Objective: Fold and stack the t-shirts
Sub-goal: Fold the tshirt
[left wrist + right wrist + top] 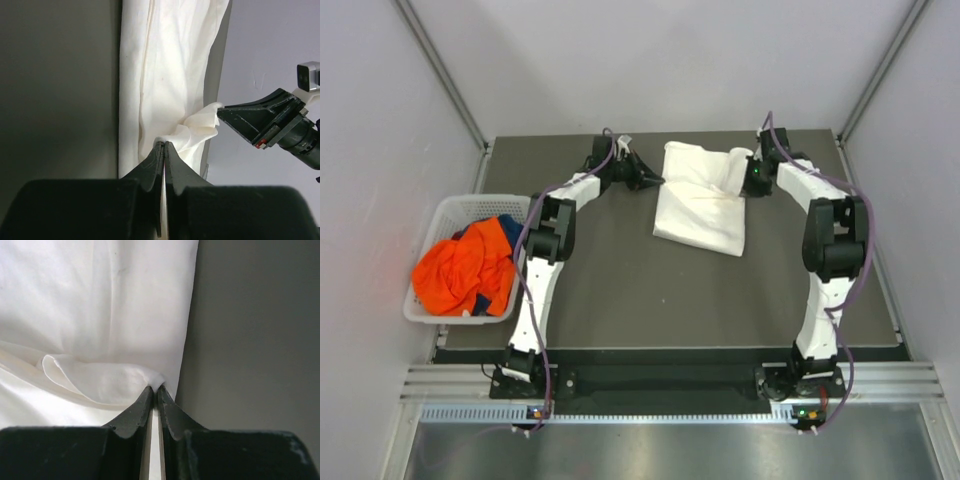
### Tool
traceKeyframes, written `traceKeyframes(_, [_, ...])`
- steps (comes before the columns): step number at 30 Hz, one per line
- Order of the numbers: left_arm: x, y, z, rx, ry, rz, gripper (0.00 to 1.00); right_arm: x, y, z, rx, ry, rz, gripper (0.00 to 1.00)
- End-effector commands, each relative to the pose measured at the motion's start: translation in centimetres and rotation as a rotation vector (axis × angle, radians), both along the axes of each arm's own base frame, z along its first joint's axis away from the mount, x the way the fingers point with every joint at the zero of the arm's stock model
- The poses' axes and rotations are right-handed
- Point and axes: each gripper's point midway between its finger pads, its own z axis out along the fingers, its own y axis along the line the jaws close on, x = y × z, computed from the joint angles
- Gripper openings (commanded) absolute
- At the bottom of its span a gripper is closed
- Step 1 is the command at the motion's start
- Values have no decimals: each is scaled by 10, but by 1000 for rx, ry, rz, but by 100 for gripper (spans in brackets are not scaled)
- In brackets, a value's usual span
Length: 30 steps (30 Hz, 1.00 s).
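Grey bench [620, 290] is carrying a limp white t-shirt [700, 205] (light, likely to sag), its edges being pinched at the closed tips of the left end effector [658, 182] and right end effector [750, 186].

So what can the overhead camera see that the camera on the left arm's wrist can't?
Only the overhead view shows the white plastic lattice basket at the left of the table, holding a bright orange t-shirt and a dark blue t-shirt. Only the left wrist view shows, close up, the left gripper with its black fingers pressed together on the puckered edge of the white cloth t-shirt. Both show that white shirt lying on the dark grey table, and the right gripper at its opposite edge.
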Motion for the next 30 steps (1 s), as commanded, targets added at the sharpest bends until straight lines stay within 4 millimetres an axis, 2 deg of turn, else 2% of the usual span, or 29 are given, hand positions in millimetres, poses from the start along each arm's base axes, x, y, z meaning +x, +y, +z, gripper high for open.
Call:
traceKeyframes(1, [19, 1, 25, -41, -102, 8, 6, 21, -10, 15, 23, -50, -28, 8])
traceKeyframes(4, [19, 1, 28, -55, -114, -13, 21, 28, -10, 16, 45, -56, -30, 21])
traceKeyframes(6, [21, 10, 35, -47, -121, -5, 29, 33, -10, 22, 63, -74, -27, 32])
traceKeyframes(8, [18, 21, 35, -22, -122, 1, 35, 35, -8, 31, 88, -87, -30, 38])
traceKeyframes(9, [21, 33, 52, -5, -171, 15, 38, 34, -9, 34, 99, -92, -33, 42])
traceKeyframes(10, [18, 39, 53, 16, -160, 22, 40, 34, -8, 44, 106, -111, -31, 43])
traceKeyframes(11, [14, 52, 63, 38, -160, 35, 41, 32, -8, 47, 109, -112, -33, 45])
traceKeyframes(12, [13, 59, 64, 71, -162, 49, 42, 29, -7, 51, 114, -114, -31, 45])
traceKeyframes(13, [9, 66, 64, 120, -202, 38, 42, 25, -6, 59, 120, -121, -36, 45])
traceKeyframes(14, [-6, 71, 48, 163, -151, 31, 43, 22, -5, 62, 129, -118, -32, 45])
traceKeyframes(15, [-14, 73, 65, 179, -189, 26, 44, 15, -4, 59, 135, -103, -33, 46])
traceKeyframes(17, [-40, 74, 67, 193, -202, -14, 44, 3, 0, 66, 154, -90, -16, 46])
traceKeyframes(18, [-49, 72, 66, 188, -204, -29, 44, -7, 1, 60, 158, -67, -5, 47])
traceKeyframes(19, [-62, 69, 69, 172, -217, -59, 44, -14, 2, 68, 164, -78, 12, 48])
traceKeyframes(20, [-80, 65, 66, 172, -211, -82, 44, -21, 5, 69, 178, -74, 29, 51])
traceKeyframes(21, [-89, 63, 65, 177, -228, -102, 44, -36, 6, 58, 182, -42, 34, 55])
traceKeyframes(22, [-97, 61, 63, 179, -227, -117, 45, -42, 8, 67, 193, -63, 48, 57])
traceKeyframes(23, [-110, 55, 62, 184, -240, -141, 45, -55, 9, 57, 198, -41, 56, 59])
traceKeyframes(25, [-122, 49, 59, 177, -247, -166, 45, -68, 12, 63, 214, -56, 72, 60])
traceKeyframes(26, [-132, 42, 57, 168, -243, -193, 45, -79, 14, 53, 227, -31, 82, 60])
traceKeyframes(29, [-143, 33, 52, 154, -250, -220, 45, -95, 19, 45, 252, -16, 106, 61])
traceKeyframes(30, [-139, 30, 56, 134, -289, -210, 46, -102, 19, 33, 260, -2, 110, 61])
